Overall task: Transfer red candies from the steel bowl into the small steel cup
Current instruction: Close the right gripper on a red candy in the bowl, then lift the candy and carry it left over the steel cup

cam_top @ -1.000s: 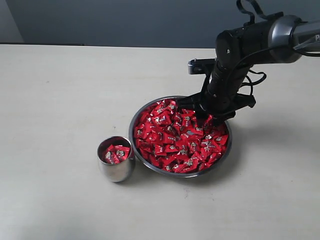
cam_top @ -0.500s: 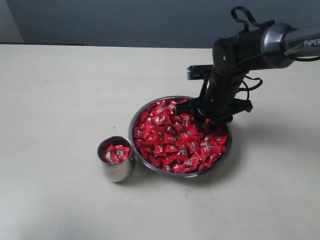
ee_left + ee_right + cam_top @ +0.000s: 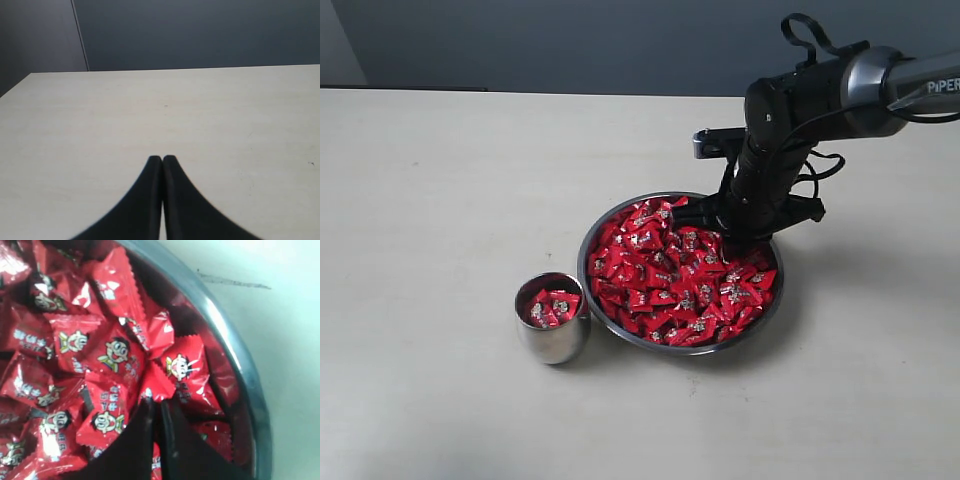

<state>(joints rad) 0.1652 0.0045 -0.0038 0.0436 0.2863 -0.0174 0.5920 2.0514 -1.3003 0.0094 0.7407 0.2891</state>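
Jaws of the black right tool (image 3: 735, 247) stood all but closed, tips down among the red candies (image 3: 660, 285) in shiny twisted wrappers that filled the wide, shallow steel bowl (image 3: 583, 262) on the pale counter (image 3: 440, 180). The tool stood in the far right part of the heap, close inside the bowl's rim, its dark arm reaching in from the right edge of the exterior view.

Seen from the right wrist, the right tool (image 3: 156, 402) showed only a thin slit between its fingers. The corner of one wrapper met that slit; whether it was pinched or merely touching could not be made out. Candies printed with a small cartoon face lay just beyond the tips, and the bowl's rim curved past them.

The small steel cup (image 3: 555, 345), rounded and polished, stood just beside the bowl on its near left side, well apart from the tool. It held a few red candies of its own. Whether cup and bowl touched could not be told.

The tool's body hid the candies directly beneath it. In the left wrist view the left tool (image 3: 162, 160) had its two black fingers pressed together, holding nothing, over bare counter, their bases cut off by the frame.
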